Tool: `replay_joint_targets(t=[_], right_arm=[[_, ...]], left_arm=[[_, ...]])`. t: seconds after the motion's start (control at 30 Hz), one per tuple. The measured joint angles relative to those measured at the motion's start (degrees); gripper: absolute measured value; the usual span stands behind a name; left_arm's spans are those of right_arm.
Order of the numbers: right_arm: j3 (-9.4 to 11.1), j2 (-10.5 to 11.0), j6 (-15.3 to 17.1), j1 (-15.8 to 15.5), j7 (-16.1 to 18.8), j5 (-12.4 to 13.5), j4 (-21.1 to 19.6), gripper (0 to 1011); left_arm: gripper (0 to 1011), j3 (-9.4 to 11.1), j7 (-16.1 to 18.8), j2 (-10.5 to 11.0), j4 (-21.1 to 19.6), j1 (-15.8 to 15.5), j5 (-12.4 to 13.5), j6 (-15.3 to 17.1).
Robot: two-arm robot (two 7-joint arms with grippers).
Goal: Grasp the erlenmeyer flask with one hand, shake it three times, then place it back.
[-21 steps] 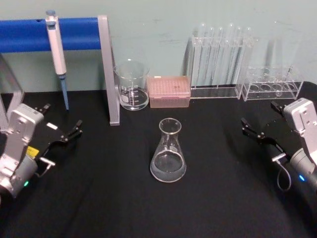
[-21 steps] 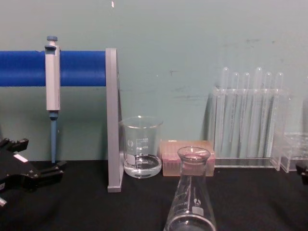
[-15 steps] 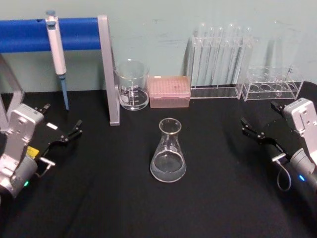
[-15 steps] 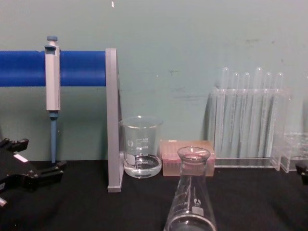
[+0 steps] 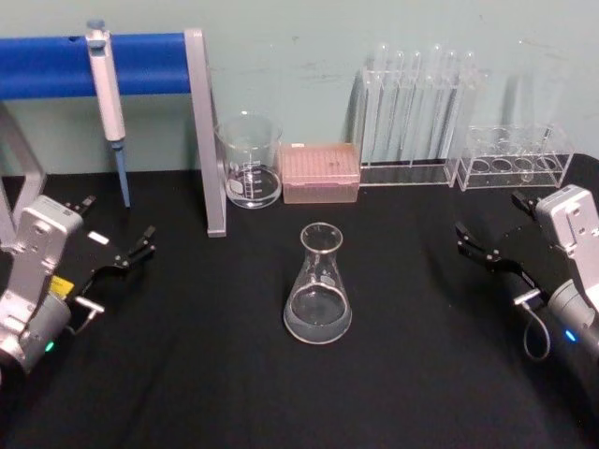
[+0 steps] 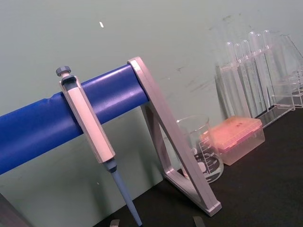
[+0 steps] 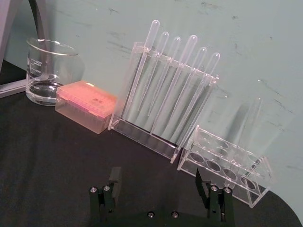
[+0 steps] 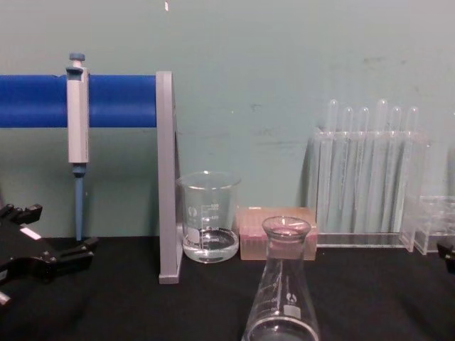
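One flask (image 5: 318, 295) stands upright in the middle of the black table (image 5: 187, 374), with a beaker (image 5: 249, 164) behind it. Well apart on either side sit the left gripper (image 5: 117, 224) and the right gripper (image 5: 489, 217), both with jaws spread wide and empty.

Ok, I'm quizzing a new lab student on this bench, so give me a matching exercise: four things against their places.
1 erlenmeyer flask
2 beaker
3 pipette
4 pink tip box

A hangs on the blue bar
B alone, centre of table
C just right of the beaker
D beside the grey post

Pairs: 1-B, 2-D, 3-A, 4-C.
Left tool and right tool sit open at the table's sides.
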Motion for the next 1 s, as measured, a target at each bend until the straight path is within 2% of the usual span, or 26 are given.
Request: replay_joint_targets(t=[1.0], right_arm=[[0.0, 0.01, 0.0, -0.01, 0.0, 0.0, 0.0, 1004]], left_arm=[[1001, 0.0, 0.0, 0.0, 0.0, 0.0, 0.0, 0.0]])
